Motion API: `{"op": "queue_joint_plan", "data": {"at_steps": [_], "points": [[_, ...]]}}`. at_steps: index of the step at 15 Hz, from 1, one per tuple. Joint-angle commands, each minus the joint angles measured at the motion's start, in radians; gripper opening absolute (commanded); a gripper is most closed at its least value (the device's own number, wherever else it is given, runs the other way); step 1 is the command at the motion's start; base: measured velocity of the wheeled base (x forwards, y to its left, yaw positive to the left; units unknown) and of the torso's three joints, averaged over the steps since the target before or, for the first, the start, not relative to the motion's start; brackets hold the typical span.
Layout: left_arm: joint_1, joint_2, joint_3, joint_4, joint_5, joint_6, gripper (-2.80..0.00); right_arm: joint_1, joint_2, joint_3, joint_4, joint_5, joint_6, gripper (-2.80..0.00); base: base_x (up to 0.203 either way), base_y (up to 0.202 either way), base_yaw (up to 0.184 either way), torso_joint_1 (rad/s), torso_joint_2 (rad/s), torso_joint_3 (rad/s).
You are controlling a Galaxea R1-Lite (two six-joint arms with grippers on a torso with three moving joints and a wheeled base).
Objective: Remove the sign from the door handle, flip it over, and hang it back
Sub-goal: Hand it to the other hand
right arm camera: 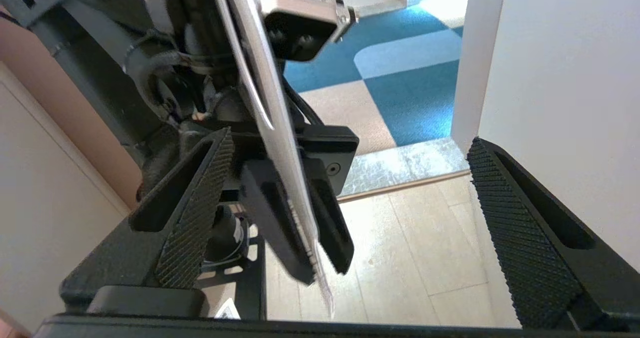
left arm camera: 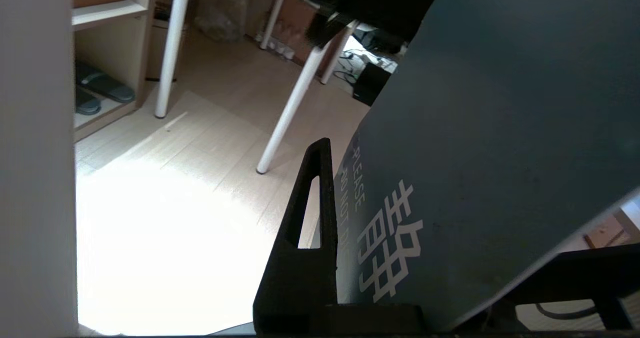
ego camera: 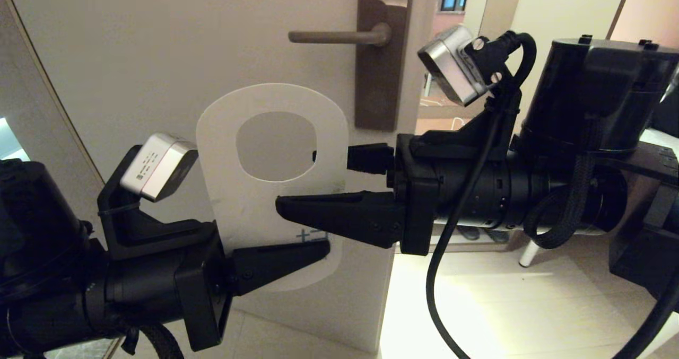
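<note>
Head view: sign held off the handle, mid-swap.
Nearest, the left gripper (ego camera: 297,258) pinched the sign's (ego camera: 276,189) lower edge, white face toward the camera; the right gripper (ego camera: 331,186) straddled it, spread wide, apparently to regrip; the handle (ego camera: 339,36) stood bare beyond.

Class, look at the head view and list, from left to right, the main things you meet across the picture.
Left hand clamped on the sign's lower part → sign, white face to the camera → door handle → right hand, open around the sign's edge.
</note>
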Motion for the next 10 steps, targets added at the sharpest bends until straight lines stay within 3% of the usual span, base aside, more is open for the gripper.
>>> {"op": "queue_joint_plan", "data": {"at_steps": [1,7,10], "points": [[0.005,-0.002,0.007,-0.005,-0.003,-0.003,-2.8,0.0,-0.031,0.002,-0.003,0.006,0.002,0.0,0.0,0.0,0.0,0.0,0.0,0.0],[0.017,-0.016,0.017,-0.005,-0.003,-0.003,-2.8,-0.002,-0.141,0.063,-0.002,0.011,0.031,0.0,0.0,0.0,0.0,0.0,0.0,0.0],[0.026,-0.037,0.048,-0.005,-0.003,-0.002,-2.8,-0.057,-0.211,0.101,-0.002,0.009,0.033,0.0,0.0,0.0,0.0,0.0,0.0,0.0]]}}
